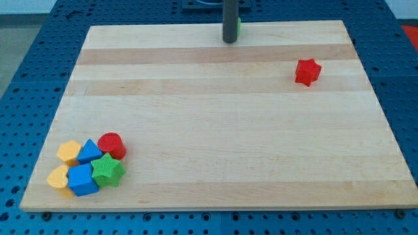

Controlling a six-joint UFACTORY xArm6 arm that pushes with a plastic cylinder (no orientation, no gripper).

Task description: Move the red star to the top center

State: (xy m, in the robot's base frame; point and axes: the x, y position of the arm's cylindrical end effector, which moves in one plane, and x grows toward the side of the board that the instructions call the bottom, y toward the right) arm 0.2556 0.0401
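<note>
The red star [307, 71] lies on the wooden board [215, 130] at the view's upper right, on its own. My tip [229, 41] rests at the view's top centre, well to the left of the red star and a little above it. A green block [238, 25] shows as a sliver just behind the rod, mostly hidden; its shape cannot be made out.
A cluster sits at the view's bottom left: a red cylinder [112, 144], a green star [108, 171], a blue triangle [89, 152], a blue block [82, 179], a yellow block [68, 151] and a yellow heart [59, 177]. Blue perforated table surrounds the board.
</note>
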